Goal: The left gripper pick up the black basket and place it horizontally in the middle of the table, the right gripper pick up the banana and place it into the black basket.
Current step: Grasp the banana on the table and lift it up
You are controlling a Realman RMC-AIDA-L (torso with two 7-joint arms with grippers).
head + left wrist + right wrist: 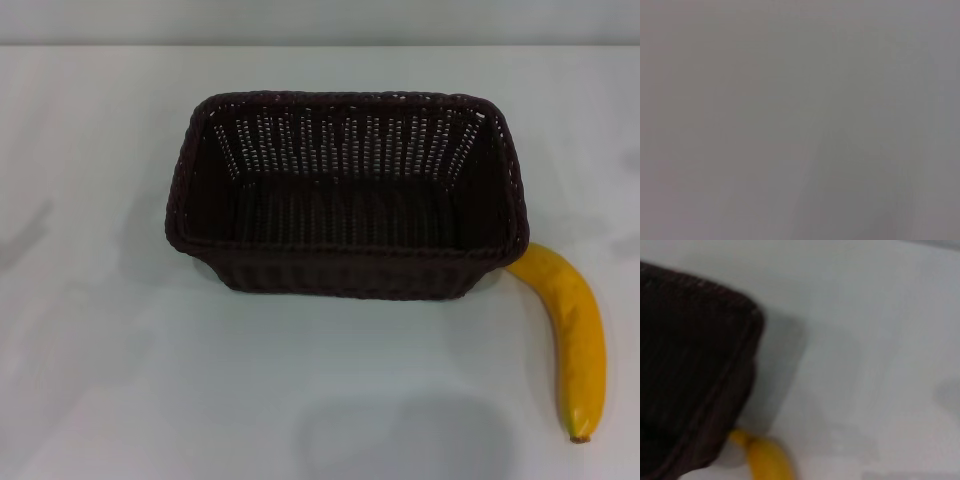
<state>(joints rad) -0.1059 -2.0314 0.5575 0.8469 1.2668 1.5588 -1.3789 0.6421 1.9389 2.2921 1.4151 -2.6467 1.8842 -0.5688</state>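
Observation:
The black basket (pixel 347 275) stands upright and empty in the middle of the white table (pixel 120 380), its long side across the head view. The yellow banana (pixel 573 330) lies on the table at the basket's right front corner, its stem end touching or tucked under that corner, its brown tip toward the front. The right wrist view shows the basket's corner (pixel 690 390) and the banana's stem end (pixel 765 460) beside it. The left wrist view shows only a blank grey blur. Neither gripper shows in any view.
The table's far edge (pixel 320 45) runs along the top of the head view. Soft shadows lie on the table in front of the basket and at the left.

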